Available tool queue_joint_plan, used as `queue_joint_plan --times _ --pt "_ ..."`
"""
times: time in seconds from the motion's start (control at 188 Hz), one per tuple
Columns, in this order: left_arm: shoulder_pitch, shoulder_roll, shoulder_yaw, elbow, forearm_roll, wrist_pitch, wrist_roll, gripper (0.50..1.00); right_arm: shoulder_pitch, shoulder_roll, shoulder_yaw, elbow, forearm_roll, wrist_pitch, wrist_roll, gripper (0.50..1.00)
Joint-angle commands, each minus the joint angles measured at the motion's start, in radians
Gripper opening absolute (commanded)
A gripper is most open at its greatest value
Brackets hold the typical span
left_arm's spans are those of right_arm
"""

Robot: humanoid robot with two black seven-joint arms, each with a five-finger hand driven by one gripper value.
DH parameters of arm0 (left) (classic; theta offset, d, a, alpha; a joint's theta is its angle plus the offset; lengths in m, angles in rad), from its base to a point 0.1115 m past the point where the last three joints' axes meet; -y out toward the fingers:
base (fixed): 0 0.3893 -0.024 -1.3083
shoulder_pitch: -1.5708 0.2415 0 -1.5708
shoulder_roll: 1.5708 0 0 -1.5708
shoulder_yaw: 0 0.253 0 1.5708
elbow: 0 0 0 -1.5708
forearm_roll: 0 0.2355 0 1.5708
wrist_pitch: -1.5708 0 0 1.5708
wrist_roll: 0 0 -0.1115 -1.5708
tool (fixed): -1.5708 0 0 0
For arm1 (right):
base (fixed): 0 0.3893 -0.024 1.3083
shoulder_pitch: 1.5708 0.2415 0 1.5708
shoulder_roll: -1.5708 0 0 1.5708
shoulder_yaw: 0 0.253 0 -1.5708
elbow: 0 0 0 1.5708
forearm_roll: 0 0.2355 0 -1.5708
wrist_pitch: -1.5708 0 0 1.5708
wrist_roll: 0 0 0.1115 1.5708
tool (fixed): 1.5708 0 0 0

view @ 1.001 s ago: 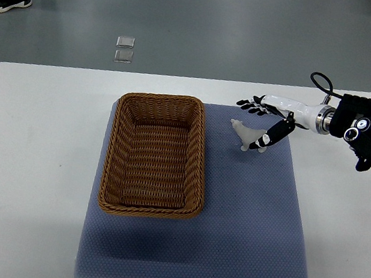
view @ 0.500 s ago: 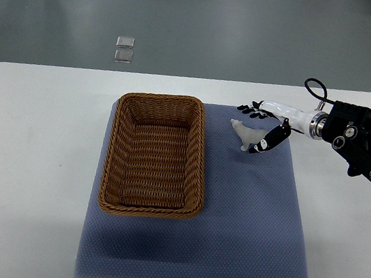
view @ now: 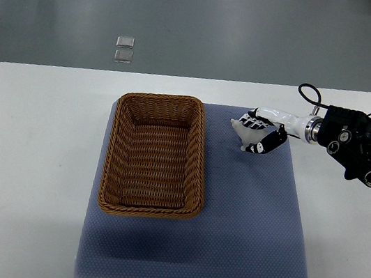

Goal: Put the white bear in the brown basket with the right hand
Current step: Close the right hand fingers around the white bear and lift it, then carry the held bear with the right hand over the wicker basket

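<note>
White bear [view: 241,129] on blue mat [view: 257,221], right hand [view: 261,131] fingers apparently curled around it, beside brown basket [view: 157,154].

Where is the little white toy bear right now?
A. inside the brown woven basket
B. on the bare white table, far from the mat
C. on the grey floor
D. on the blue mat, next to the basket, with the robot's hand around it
D: the small white toy bear lies on the blue padded mat, right of the brown woven basket, with the right hand closed around it.
</note>
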State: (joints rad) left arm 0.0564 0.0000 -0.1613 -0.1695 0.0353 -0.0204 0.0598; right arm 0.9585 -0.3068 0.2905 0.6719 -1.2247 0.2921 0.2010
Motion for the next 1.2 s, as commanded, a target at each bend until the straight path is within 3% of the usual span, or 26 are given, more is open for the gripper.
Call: queue_joint_plan --times 0.0,0.043,0.202,0.5,0.862,1.193 --pt "-0.001 0.0 -0.001 -0.001 0.0 -0.001 0.0 1.0 0.0 -0.002 -0.002 0.0 -0.002 -0.002 0.001 0.65" --pt "0.0 0.0 -0.001 -0.001 0.0 -0.001 0.0 1.0 0.0 -0.002 -0.002 0.0 -0.007 -0.002 0.003 0.635" --pt "0.0 0.0 -0.003 -0.001 0.0 -0.001 0.0 1.0 0.002 -0.002 -0.002 0.0 -0.015 -0.002 0.003 0.5" --pt "-0.001 0.0 -0.004 -0.001 0.0 -0.001 0.0 1.0 0.04 -0.011 0.01 0.02 -0.006 -0.002 0.008 0.5" --pt "0.0 0.0 -0.007 -0.001 0.0 -0.001 0.0 1.0 0.128 -0.075 0.016 0.222 0.002 0.009 0.104 0.5" --pt "0.0 0.0 -0.009 0.001 0.0 -0.001 0.0 1.0 0.118 0.02 0.013 0.281 -0.007 -0.001 0.147 0.5"
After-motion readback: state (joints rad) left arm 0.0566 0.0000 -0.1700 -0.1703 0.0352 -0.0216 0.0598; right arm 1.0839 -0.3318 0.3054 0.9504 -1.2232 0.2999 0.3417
